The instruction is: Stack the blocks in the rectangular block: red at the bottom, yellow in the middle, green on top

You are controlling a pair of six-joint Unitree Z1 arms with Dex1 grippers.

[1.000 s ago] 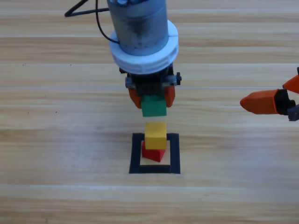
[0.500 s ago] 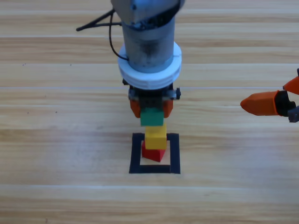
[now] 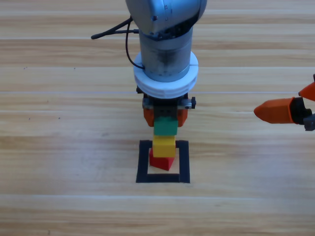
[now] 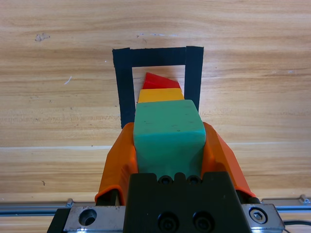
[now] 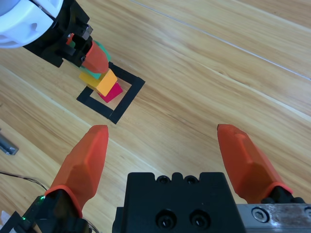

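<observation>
Green cube (image 3: 165, 127) now sits lower than a second ago: it has come down from above and behind the stack until its bottom edge meets the top of the yellow cube (image 3: 164, 146), though whether the two touch cannot be told. The left gripper (image 3: 165, 117) still clamps the green cube between its orange jaws, one pressed on each side. The left arm has shifted slightly rightward and toward the black tape outline (image 3: 143, 163), and hangs nearly straight down over it, wrist vertical, jaws pointing at the table (image 3: 59, 147).

Inside the tape outline, the red cube (image 3: 162, 161) rests on the wood, turned at an angle to the tape. The yellow cube rests on top of it. In the left wrist view the green cube (image 4: 167, 133) covers most of the yellow cube (image 4: 160, 94), with a corner of the red cube (image 4: 156, 81) showing beyond.

Well to the right of the outline, the right gripper (image 3: 283, 109) waits unmoved at the picture's edge, its jaws spread wide and holding nothing.
</observation>
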